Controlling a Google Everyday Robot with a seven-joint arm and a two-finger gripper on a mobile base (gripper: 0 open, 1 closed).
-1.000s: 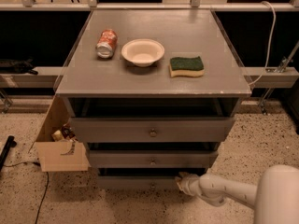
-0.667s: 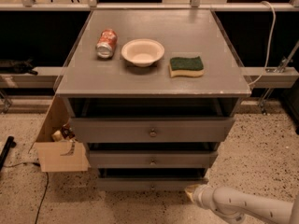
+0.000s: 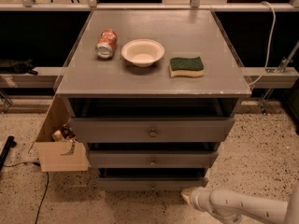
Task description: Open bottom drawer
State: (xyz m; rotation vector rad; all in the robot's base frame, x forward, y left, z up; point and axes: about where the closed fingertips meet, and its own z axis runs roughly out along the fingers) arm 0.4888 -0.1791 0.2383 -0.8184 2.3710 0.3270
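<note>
Hovering just below right end of bottom drawer (image 3: pixel 140 184), end effector (image 3: pixel 188 196), grip state untellable.

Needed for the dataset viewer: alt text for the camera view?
The gripper hangs near the floor by the right end of the bottom drawer of a grey three-drawer cabinet. A soda can, white bowl and green sponge sit on top.

Low beneath the front right corner of the counter (image 3: pixel 154 80), the pincer (image 3: pixel 189 196) shows only a pale tip near the bottom drawer (image 3: pixel 126 184); its arm (image 3: pixel 247 209) is cut off at lower right.
</note>
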